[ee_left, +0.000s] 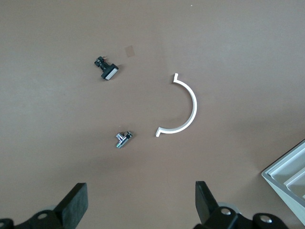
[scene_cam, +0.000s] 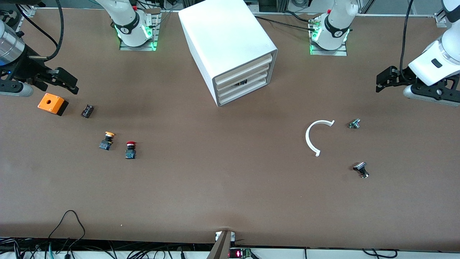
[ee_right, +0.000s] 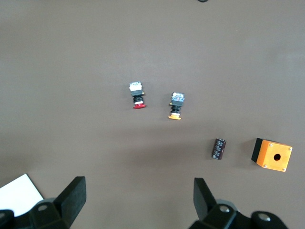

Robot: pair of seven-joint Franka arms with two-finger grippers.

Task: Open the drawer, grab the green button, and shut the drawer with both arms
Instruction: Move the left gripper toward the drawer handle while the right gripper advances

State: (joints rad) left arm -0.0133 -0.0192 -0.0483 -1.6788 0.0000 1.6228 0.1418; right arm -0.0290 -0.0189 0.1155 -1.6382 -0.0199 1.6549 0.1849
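The white box cabinet (scene_cam: pixel 226 39) stands at the middle of the table between the two arm bases, and its four cream drawers (scene_cam: pixel 245 78) are all shut. A small dark thing (scene_cam: pixel 241 83) shows in a slit between two drawers; I cannot tell what it is. The green-capped button is hidden. My left gripper (scene_cam: pixel 381 81) hovers open and empty over the left arm's end of the table; its wrist view (ee_left: pixel 141 205) shows bare table between the fingers. My right gripper (scene_cam: pixel 73 85) hovers open and empty over the right arm's end, beside an orange box; it also shows in its wrist view (ee_right: pixel 139 202).
An orange box (scene_cam: pixel 52 103), a black cylinder (scene_cam: pixel 87 110), a yellow-capped button (scene_cam: pixel 107 140) and a red-capped button (scene_cam: pixel 130 149) lie toward the right arm's end. A white curved piece (scene_cam: pixel 315 136) and two small metal parts (scene_cam: pixel 354 123) (scene_cam: pixel 361 169) lie toward the left arm's end.
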